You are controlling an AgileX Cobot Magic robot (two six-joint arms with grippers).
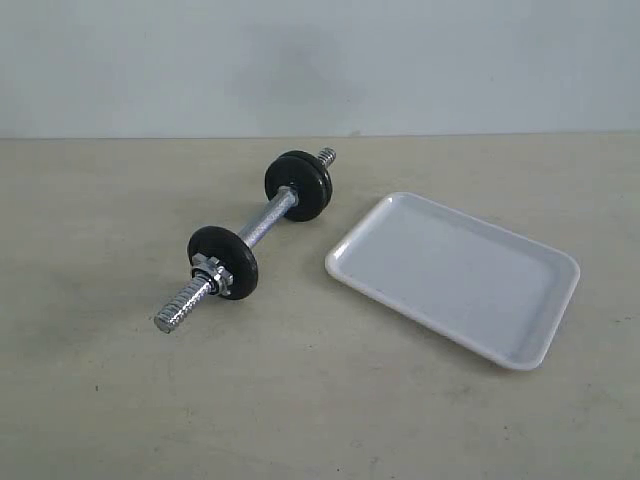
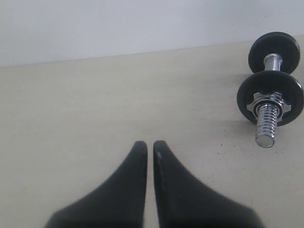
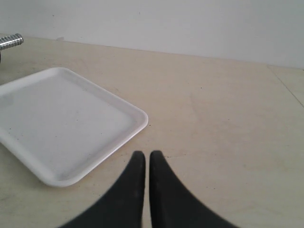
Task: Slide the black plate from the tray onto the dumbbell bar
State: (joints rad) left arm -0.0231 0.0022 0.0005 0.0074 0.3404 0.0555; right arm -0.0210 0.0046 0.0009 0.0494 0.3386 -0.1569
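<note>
The dumbbell bar (image 1: pixel 268 222) lies on the beige table, chrome, with threaded ends and a silver nut (image 1: pixel 212 272) against the near black disc (image 1: pixel 236 252). The far black disc (image 1: pixel 300 186) looks thicker, perhaps doubled. The white tray (image 1: pixel 455 270) sits to the bar's right and holds nothing. No loose black plate is in view. The left wrist view shows my left gripper (image 2: pixel 148 145) shut and empty, well short of the bar's threaded end (image 2: pixel 266 124). My right gripper (image 3: pixel 144 154) is also shut and empty, just off the tray's (image 3: pixel 61 123) corner. Neither gripper appears in the exterior view.
A pale wall (image 1: pixel 320 60) closes the back of the table. Bare tabletop (image 1: pixel 300 400) stretches in front of the bar and tray. One threaded tip of the bar (image 3: pixel 10 42) pokes into the right wrist view beyond the tray.
</note>
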